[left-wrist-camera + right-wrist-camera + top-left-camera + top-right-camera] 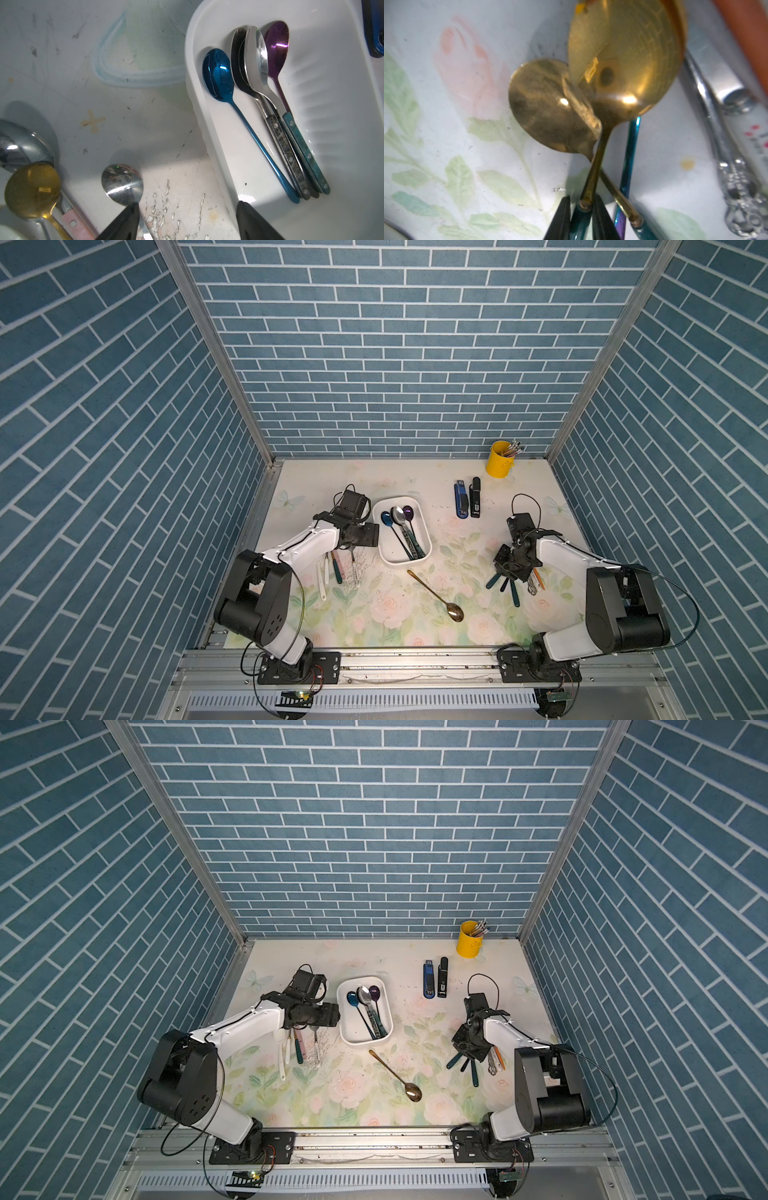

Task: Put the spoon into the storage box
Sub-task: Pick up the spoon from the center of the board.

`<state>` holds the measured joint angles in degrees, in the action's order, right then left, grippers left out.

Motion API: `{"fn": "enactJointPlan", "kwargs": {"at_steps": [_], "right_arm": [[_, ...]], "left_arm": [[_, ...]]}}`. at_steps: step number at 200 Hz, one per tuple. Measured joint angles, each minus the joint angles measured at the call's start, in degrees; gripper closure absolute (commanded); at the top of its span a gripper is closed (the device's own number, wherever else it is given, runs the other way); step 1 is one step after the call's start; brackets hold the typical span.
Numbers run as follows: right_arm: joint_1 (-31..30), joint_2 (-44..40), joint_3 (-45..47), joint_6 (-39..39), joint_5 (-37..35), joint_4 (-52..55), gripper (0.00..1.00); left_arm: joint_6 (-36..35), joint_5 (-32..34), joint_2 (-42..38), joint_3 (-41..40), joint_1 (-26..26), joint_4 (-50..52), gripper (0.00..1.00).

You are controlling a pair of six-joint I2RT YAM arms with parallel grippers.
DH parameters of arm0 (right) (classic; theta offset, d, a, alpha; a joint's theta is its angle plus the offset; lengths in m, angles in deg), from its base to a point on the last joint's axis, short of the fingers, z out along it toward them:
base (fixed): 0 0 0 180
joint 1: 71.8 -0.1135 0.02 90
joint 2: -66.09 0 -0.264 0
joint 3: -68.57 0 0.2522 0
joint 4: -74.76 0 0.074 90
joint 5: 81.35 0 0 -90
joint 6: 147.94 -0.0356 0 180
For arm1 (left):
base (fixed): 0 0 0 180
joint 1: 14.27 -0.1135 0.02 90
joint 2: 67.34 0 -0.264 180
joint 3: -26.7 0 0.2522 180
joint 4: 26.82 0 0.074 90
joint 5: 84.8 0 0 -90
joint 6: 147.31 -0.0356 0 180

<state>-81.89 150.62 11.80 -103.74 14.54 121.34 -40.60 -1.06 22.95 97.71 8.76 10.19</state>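
1. Overhead, a floral mat (374, 477) sits between blue brick walls (395, 344).
2. Centre-left box (388, 549) holds spoons (401, 518); lower centre lies mostly open.
3. Left gripper (187, 203) gapes; right gripper (581, 199) clamps a spoon (629, 62) at right, off the box.

Both top views overlook the whole table (374, 477) from above; wrist views sit close.

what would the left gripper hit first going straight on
Likely the floral table mat between the small silver spoon and the white plastic storage box, though the left gripper might clip its wall.
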Motion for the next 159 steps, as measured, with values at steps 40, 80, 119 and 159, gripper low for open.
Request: {"fn": "enactJointPlan", "kwargs": {"at_steps": [40,80,119,159], "right_arm": [[-0.02,-0.92,0.33,-0.09,0.44,0.63,0.86],[-0.44,-4.57,1.25,-0.09,1.84,1.25,0.91],[-2.05,-6.84,3.08,-0.07,4.76,1.27,0.93],[-4.72,-6.84,1.77,0.02,5.68,2.14,0.94]], "left_arm": [[0.0,-0.02,0.02,0.0,0.0,0.0,0.21],[0.63,-0.85,0.24,0.02,0.0,-0.13,0.21],[1.51,-2.19,1.4,0.7,0.0,-0.61,0.21],[2.12,-2.56,1.62,0.7,0.0,-0.39,0.21]]}}
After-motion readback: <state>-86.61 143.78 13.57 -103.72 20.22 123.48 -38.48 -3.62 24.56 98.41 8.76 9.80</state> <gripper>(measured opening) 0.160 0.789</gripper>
